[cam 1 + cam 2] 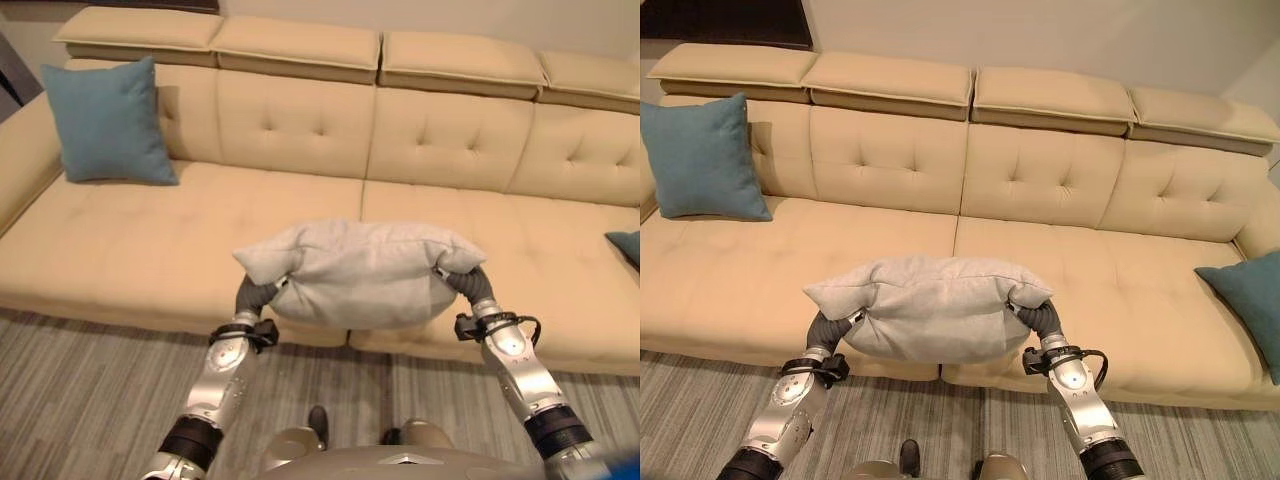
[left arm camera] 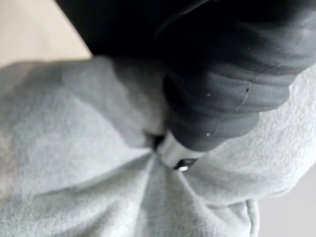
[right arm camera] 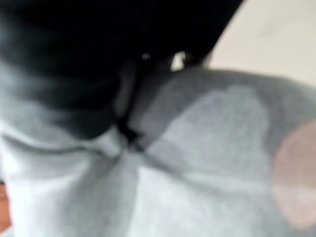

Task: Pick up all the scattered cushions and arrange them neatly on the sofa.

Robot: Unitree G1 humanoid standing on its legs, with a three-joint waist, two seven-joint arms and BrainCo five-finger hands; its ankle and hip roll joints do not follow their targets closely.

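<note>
A light grey cushion (image 1: 360,275) hangs in the air in front of the beige sofa (image 1: 130,250), just over the seat's front edge. My left hand (image 1: 253,295) grips its left end and my right hand (image 1: 470,283) its right end, with the cushion's corners folding over both. In the left wrist view a finger (image 2: 173,153) digs into the bunched grey cloth (image 2: 74,148). The right wrist view has cloth folds (image 3: 222,148) gathering at my right hand (image 3: 64,64). A blue cushion (image 1: 108,122) leans upright against the sofa's back at the far left. Another blue cushion (image 1: 1252,300) lies on the seat's far right.
The sofa's wide middle seats (image 1: 1080,260) lie bare behind the grey cushion. A striped grey floor (image 1: 90,380) runs along the sofa's front.
</note>
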